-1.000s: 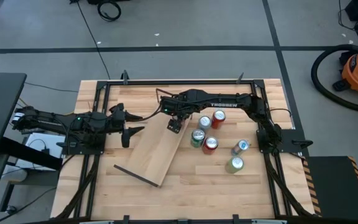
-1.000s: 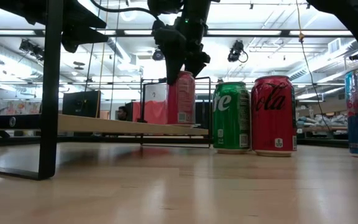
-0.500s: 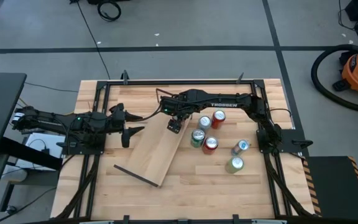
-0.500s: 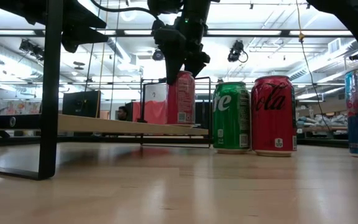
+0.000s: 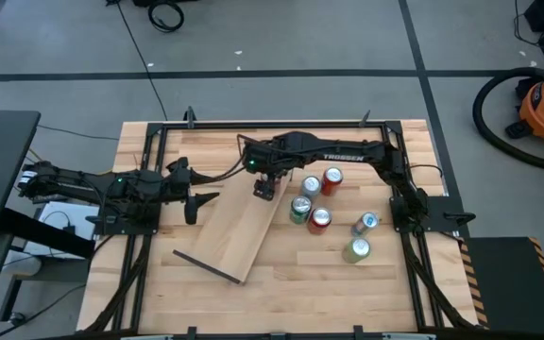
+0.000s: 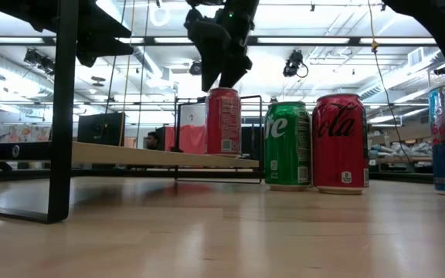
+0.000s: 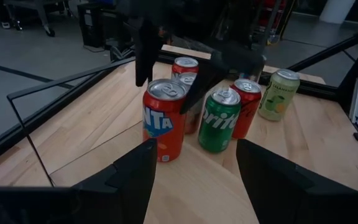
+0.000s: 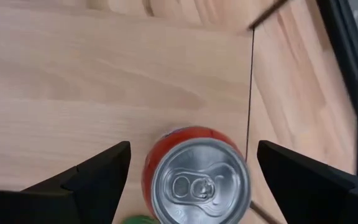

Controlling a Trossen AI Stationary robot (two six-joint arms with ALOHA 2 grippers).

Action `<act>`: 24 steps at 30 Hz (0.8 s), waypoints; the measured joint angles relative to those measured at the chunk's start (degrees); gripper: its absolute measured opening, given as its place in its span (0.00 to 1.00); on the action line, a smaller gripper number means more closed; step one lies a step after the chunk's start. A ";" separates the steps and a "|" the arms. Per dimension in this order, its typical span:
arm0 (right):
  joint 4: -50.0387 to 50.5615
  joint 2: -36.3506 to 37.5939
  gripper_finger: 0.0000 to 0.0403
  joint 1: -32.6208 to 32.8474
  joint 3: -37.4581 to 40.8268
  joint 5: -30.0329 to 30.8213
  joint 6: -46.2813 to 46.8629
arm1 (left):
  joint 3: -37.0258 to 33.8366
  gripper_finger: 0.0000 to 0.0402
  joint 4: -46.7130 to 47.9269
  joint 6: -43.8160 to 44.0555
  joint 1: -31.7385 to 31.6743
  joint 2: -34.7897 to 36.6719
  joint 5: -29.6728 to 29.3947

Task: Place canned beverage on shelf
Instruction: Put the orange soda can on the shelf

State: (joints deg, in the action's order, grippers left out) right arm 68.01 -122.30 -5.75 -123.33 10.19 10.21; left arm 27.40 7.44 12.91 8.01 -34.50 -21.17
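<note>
Right hand [image 6: 222, 77] sits directly above the orange Fanta can [image 6: 223, 121], fingers spread wide and clear of the can; nothing gripped. In the right wrist view the can's silver top [image 8: 195, 180] is centred between both fingers [image 8: 101, 174], gap on each side.

The can stands upright on the shelf [image 5: 239, 227], at the end nearest the can cluster, just inside the wire bracket [image 8: 250, 93]. Seen from above, the shelf runs diagonally across the bench [image 5: 281, 293], from roughly 1 o'clock down to 7 o'clock, with the can at the 1 o'clock end.

Left hand [image 5: 196, 194] waits at the shelf's 10 o'clock side, well apart from the can, fingers partly open and empty. Its wrist view looks along the shelf at the can.

Other cans stand on the bench at 3 o'clock of the shelf: green Sprite can [image 7: 219, 121] just beside the Fanta, red Coca-Cola can [image 6: 339, 143] next to that, a pale green can [image 7: 277, 94] farther out, a blue-and-white can [image 6: 441, 139] near the edge. All upright.
</note>
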 joint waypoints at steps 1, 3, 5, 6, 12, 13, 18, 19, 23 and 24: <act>0.00 0.00 0.90 0.07 -0.45 -0.56 -1.88 | 0.00 0.58 0.00 0.00 0.00 0.00 0.00; 0.78 -0.02 0.90 0.44 -1.27 -1.81 -4.45 | 0.00 0.58 0.00 -0.02 0.00 0.00 0.00; 2.33 -0.02 0.89 0.59 -1.75 -2.32 -3.44 | 0.00 0.58 0.00 -0.02 0.00 0.00 0.00; 3.10 -0.02 0.89 0.63 -1.90 -2.29 -1.89 | 0.00 0.58 0.00 -0.02 -0.01 0.00 -0.01; 5.86 -0.06 0.89 1.14 -1.94 -1.11 -13.09 | 0.00 0.58 -0.04 -0.24 0.00 0.02 -0.02; 5.65 -0.06 0.89 1.85 -1.94 -0.12 -16.12 | 0.00 0.58 -0.02 -0.24 -0.01 0.02 -0.01; 4.74 -0.08 0.89 4.25 -1.94 5.85 -26.34 | 0.00 0.58 0.07 -0.22 -0.02 0.01 -0.02; 4.72 -0.08 0.89 4.28 -1.94 5.74 -27.69 | 0.00 0.58 0.07 -0.22 -0.02 0.02 -0.02; 5.90 -0.08 0.93 4.44 -1.94 4.54 -30.92 | 0.00 0.58 0.52 -0.05 0.00 0.02 -0.02; 6.62 -0.08 0.95 4.47 -1.94 4.68 -31.55 | 0.00 0.58 0.86 0.13 -0.01 0.02 0.00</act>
State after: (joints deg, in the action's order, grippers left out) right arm 74.63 -122.39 -1.28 -125.27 14.87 -21.34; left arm 27.40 8.31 13.04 8.00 -34.48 -21.17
